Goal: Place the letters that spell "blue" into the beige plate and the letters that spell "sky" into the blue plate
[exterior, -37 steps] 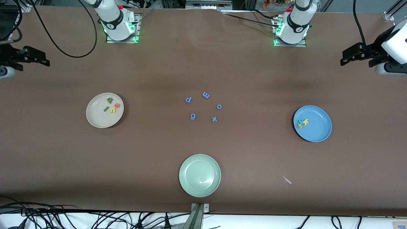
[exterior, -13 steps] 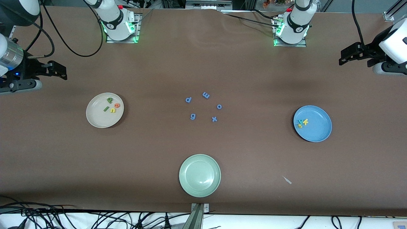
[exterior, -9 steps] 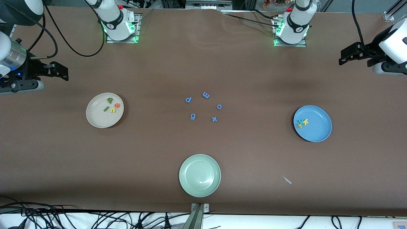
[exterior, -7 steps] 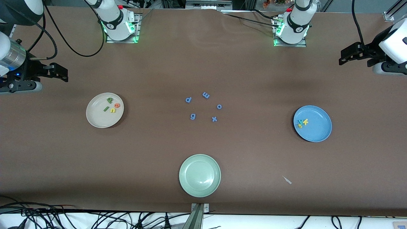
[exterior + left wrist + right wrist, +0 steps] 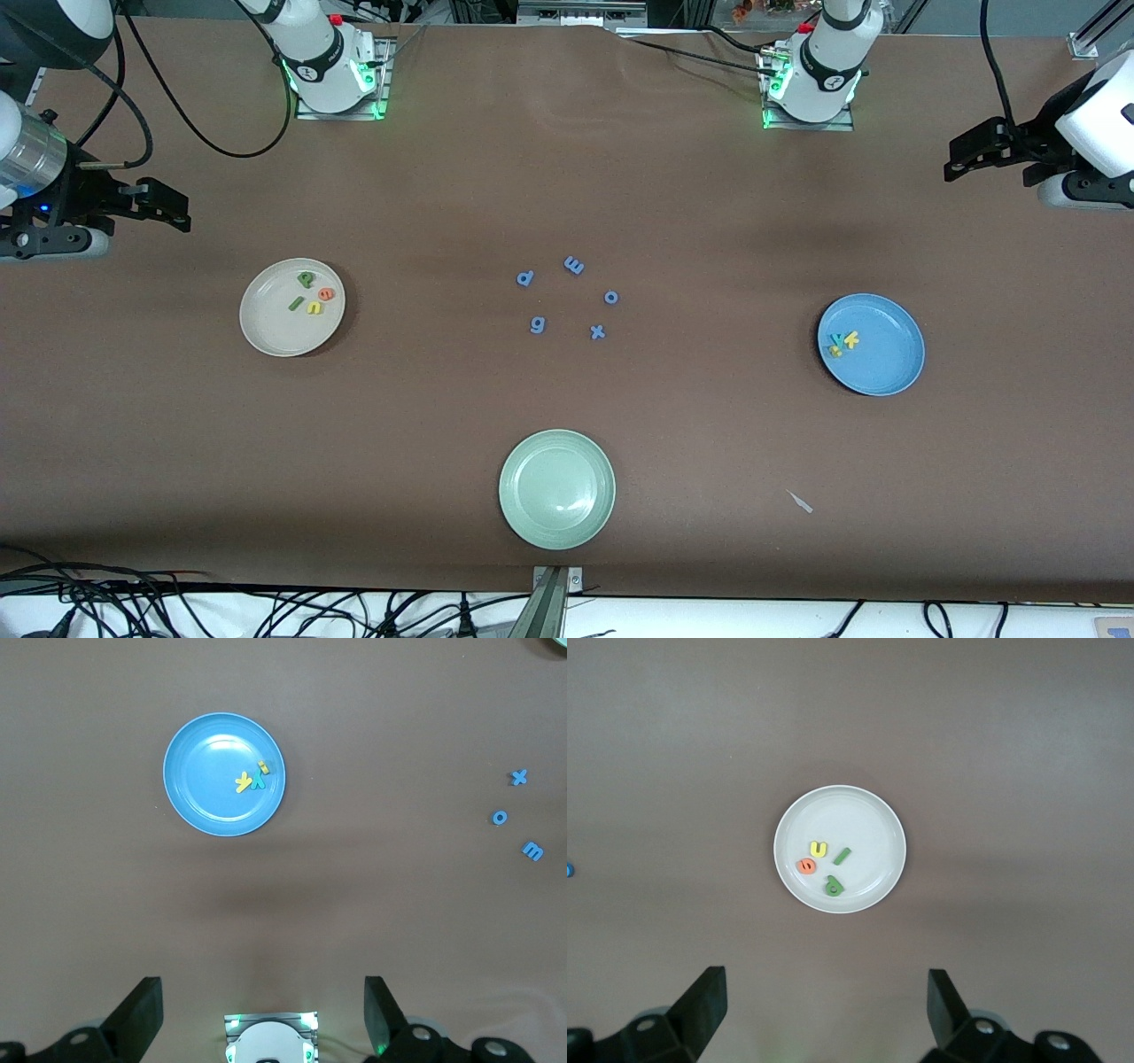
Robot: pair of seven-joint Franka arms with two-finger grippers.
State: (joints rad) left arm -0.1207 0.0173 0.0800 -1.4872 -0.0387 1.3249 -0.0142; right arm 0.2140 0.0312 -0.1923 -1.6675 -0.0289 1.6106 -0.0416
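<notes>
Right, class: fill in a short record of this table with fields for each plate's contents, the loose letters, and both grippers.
beige plate: holds green b, green l, yellow u, orange e
blue plate: holds yellow k, teal y, yellow s, bunched together
green plate: no letters in it
blue letters: five, loose on the table between the plates
left gripper: jaws open, holds nothing
right gripper: jaws open, holds nothing
</notes>
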